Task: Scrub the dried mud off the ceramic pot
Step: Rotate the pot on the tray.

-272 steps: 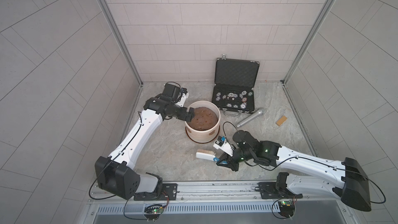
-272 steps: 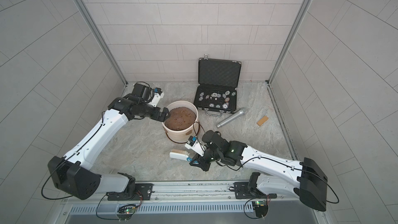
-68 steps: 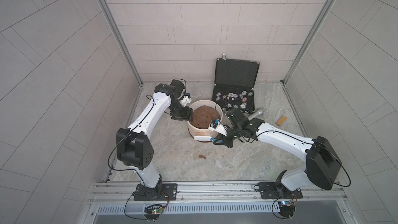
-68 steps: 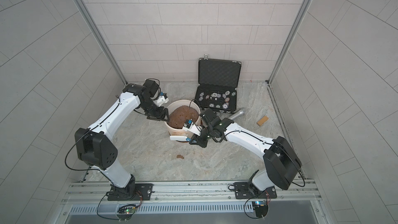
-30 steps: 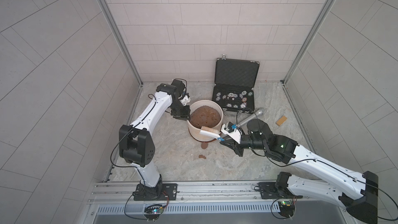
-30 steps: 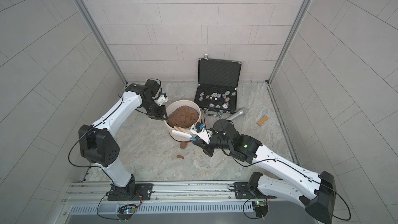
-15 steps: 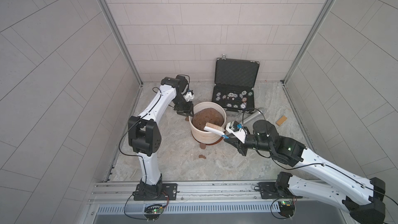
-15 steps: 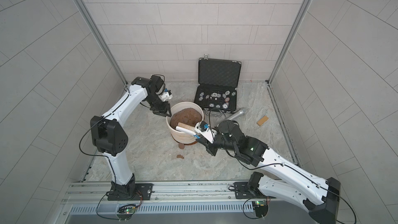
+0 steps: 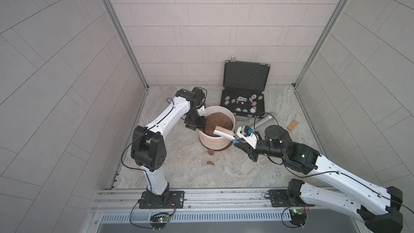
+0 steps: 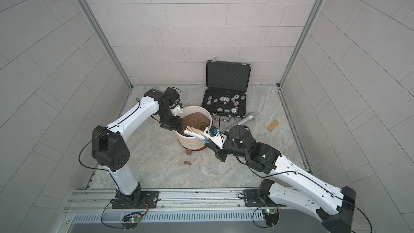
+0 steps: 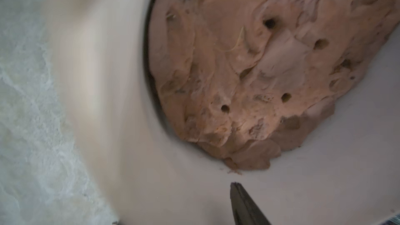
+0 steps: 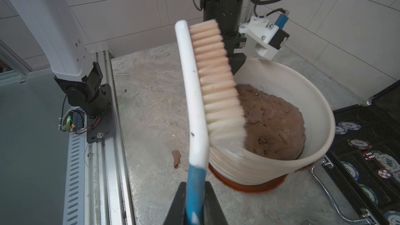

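Note:
The cream ceramic pot (image 9: 215,142) (image 10: 192,142) (image 12: 270,169) stands on a reddish saucer and holds a mound of brown soil. Two blobs of dried mud lie on the floor in front of it (image 9: 210,151) (image 9: 210,163) (image 10: 188,152) (image 12: 176,158). My right gripper (image 9: 237,141) (image 10: 207,143) (image 12: 194,202) is shut on the blue handle of a white brush (image 9: 223,132) (image 10: 194,133) (image 12: 194,96), whose bristles rest on the pot's near rim. My left gripper (image 9: 197,123) (image 10: 173,124) stands open astride the pot's left rim. One of its fingers (image 11: 244,204) is inside the pot; the other is hidden.
An open black case of poker chips (image 9: 243,104) (image 10: 224,104) stands behind the pot. A silver microphone (image 9: 264,119) and a small wooden block (image 9: 293,125) lie to its right. Tiled walls close three sides, and a metal rail (image 9: 201,196) runs along the front.
The brush has risen from the pot's front wall to its rim. My left arm has swung round at the pot's left rim and its jaws have widened.

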